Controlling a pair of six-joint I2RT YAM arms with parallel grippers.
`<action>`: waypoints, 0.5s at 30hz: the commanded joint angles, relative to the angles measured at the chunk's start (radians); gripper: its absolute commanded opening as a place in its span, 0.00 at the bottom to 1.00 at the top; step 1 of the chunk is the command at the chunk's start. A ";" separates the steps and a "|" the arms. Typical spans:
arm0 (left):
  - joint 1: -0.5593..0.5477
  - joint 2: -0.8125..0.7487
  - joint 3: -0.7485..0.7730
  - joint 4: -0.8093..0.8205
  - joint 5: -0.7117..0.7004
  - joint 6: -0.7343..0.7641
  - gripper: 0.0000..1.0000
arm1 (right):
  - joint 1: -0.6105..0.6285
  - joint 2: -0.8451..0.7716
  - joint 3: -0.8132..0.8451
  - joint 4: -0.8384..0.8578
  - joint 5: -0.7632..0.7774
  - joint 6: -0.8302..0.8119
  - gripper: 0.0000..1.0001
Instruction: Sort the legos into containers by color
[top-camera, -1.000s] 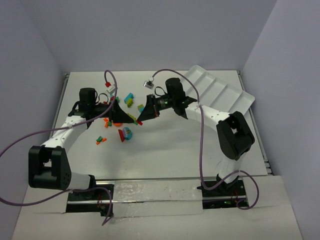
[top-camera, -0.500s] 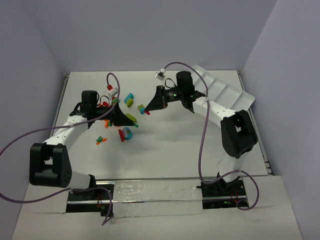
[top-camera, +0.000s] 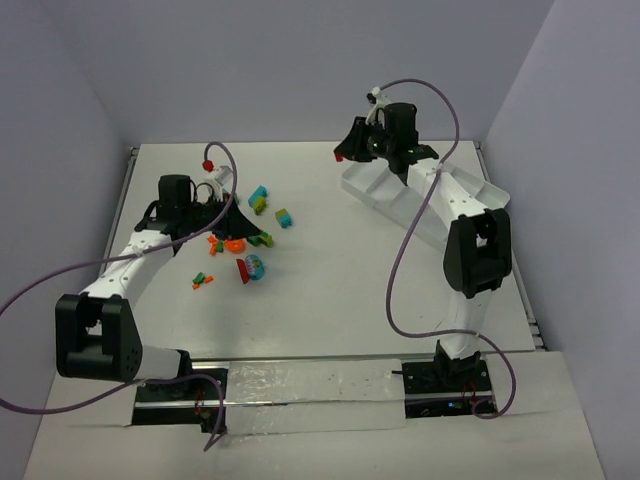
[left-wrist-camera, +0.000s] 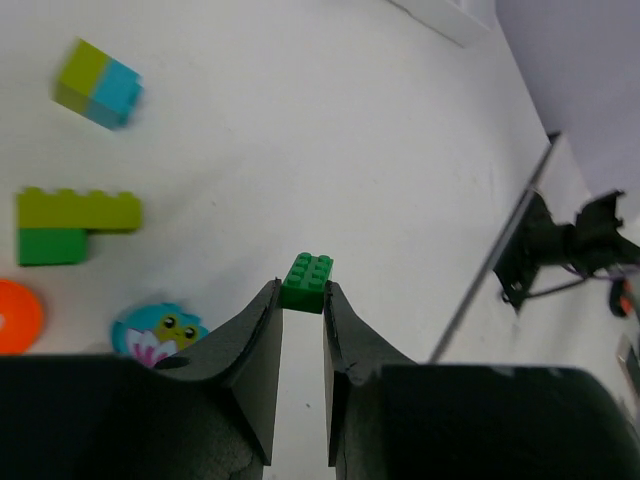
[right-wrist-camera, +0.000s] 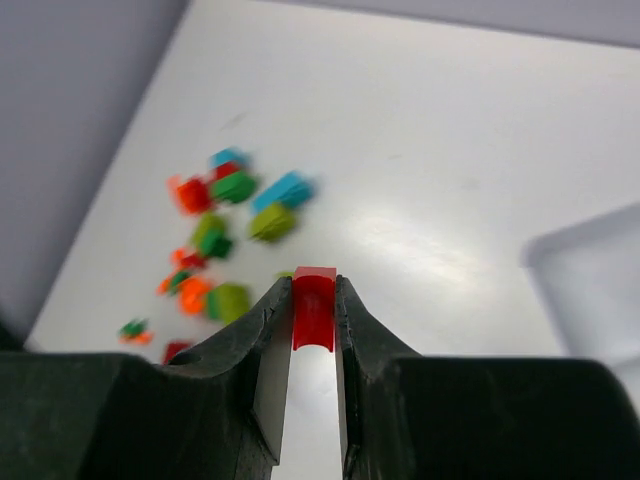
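The right gripper (right-wrist-camera: 314, 300) pinches 1 red brick (right-wrist-camera: 314, 312) near the tray (top-camera: 372, 186) for sorting, while the left gripper (left-wrist-camera: 302, 300) pinches 1 green brick (left-wrist-camera: 307, 283).

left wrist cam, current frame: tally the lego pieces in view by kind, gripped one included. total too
green brick, pinched in the left gripper: 1
two-colour stacks: 2 (yellow-green/cyan stack, yellow-green/green stack)
orange round piece: 1
cyan face piece: 1
Total: 5
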 joint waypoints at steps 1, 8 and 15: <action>-0.005 -0.034 0.092 0.083 -0.214 -0.031 0.00 | -0.011 0.097 0.094 -0.072 0.387 -0.047 0.00; -0.005 -0.025 0.132 0.081 -0.249 -0.036 0.00 | -0.038 0.240 0.242 -0.083 0.627 -0.047 0.00; -0.005 -0.016 0.133 0.084 -0.264 -0.044 0.00 | -0.061 0.387 0.421 -0.106 0.770 -0.029 0.00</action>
